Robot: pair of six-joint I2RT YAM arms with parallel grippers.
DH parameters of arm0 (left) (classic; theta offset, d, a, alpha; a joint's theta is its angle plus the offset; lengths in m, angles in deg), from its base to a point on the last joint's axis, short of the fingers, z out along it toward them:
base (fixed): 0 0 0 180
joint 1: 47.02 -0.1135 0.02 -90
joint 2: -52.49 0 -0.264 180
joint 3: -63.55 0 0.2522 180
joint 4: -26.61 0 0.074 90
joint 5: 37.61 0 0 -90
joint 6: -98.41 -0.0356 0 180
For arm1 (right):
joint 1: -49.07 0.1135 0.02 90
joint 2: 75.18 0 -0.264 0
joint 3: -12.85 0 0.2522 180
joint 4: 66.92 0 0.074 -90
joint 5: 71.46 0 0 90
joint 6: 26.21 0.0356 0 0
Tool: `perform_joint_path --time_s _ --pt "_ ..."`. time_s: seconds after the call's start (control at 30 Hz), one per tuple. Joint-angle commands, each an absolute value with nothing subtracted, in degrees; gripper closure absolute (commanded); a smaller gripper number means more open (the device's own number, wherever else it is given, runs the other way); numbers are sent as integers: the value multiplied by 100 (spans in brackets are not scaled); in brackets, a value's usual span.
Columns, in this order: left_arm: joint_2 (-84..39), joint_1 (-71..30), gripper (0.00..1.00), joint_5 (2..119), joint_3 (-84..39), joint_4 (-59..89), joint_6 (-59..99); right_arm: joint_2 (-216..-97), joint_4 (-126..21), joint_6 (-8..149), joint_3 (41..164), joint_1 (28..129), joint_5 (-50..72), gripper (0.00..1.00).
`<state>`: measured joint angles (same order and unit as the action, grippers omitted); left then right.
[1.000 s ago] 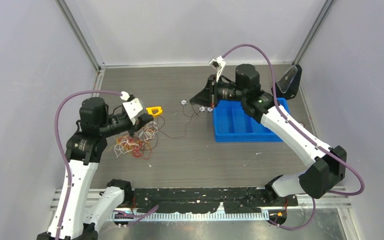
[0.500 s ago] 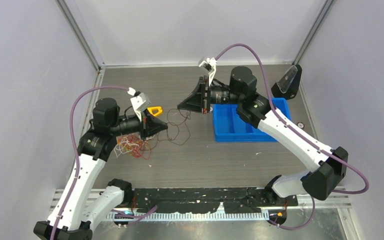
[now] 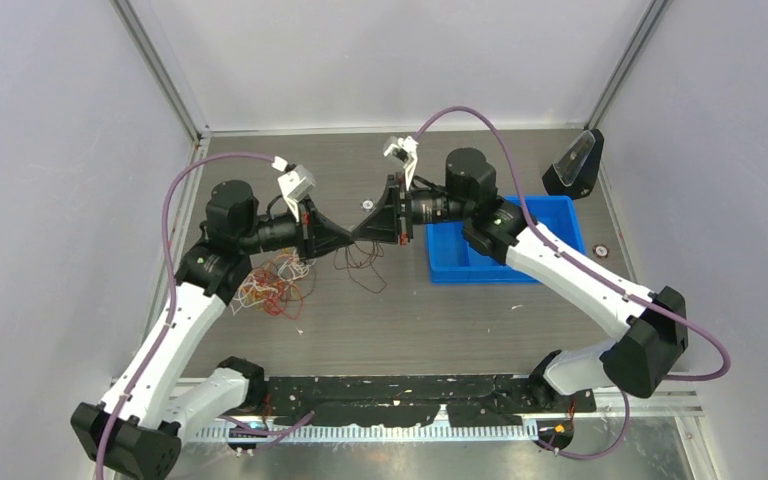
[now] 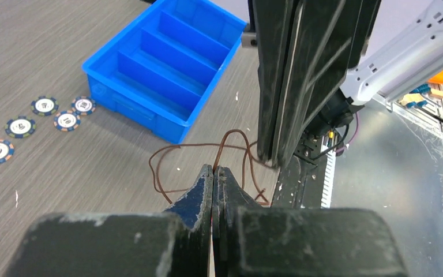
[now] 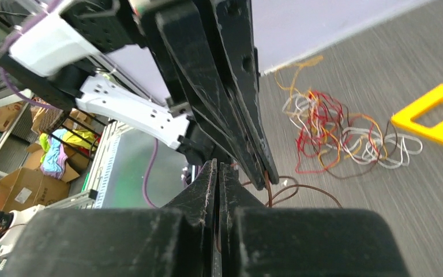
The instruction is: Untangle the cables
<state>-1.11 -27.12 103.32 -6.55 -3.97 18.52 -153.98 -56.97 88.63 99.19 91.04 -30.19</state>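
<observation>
A clump of red, orange and white cables (image 3: pixel 268 287) lies on the table at the left; it also shows in the right wrist view (image 5: pixel 334 130). One brown cable (image 3: pixel 362 262) hangs in loops apart from the clump. My left gripper (image 3: pixel 344 238) and right gripper (image 3: pixel 361 231) meet tip to tip above it. In the left wrist view my left gripper (image 4: pixel 213 168) is shut with the brown cable (image 4: pixel 231 138) coming out of its tips. In the right wrist view my right gripper (image 5: pixel 218 165) is shut, a brown strand between its jaws, and the brown cable (image 5: pixel 303 189) loops below.
A blue divided bin (image 3: pixel 533 263) stands right of centre, also in the left wrist view (image 4: pixel 161 63). Poker chips (image 4: pixel 46 107) lie beside it. A black scoop (image 3: pixel 573 165) sits at the back right. A yellow triangle (image 5: pixel 438 112) lies near the clump.
Both grippers have moved toward each other and now meet over the middle of the table. The brown cable between them has gone slack and hangs in loops.
</observation>
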Motion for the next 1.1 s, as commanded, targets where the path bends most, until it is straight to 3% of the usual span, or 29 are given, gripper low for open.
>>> perform_joint_path --time_s 0.0,0.13,0.43,0.47,0.63,0.7,0.8,0.9,1.07 --pt "-537 -2689 100 10117 -655 -509 1476 -15650 -5554 8312 9466 9062 -2894 95" --pt "-1138 -2691 100 10021 -327 -1359 970 -16153 -5589 7912 9262 9029 -2569 94" --pt "-2988 -2815 100 9354 -206 -1249 1780 -17450 -5416 8039 9362 9002 -1680 94" --pt "-3218 -2878 100 9403 -251 -1269 1850 -17564 -5296 7939 9387 9002 -1609 91" --pt "-3861 -3029 100 9369 -244 -1072 2115 -17780 -4230 7526 9643 9005 -1114 45" --pt "-4030 -3032 100 9344 -275 -1029 2160 -17756 -4000 7399 9648 9005 -899 33" --pt "-4257 -3032 100 9365 -291 -879 2305 -17703 -3769 7356 9626 9002 -619 22" --pt "-4457 -3032 100 9374 -349 -820 2411 -17764 -3714 7457 9642 9020 -484 5" --pt "-4752 -3023 100 9417 -508 -711 2598 -18229 -3364 7584 10013 9102 -234 0"
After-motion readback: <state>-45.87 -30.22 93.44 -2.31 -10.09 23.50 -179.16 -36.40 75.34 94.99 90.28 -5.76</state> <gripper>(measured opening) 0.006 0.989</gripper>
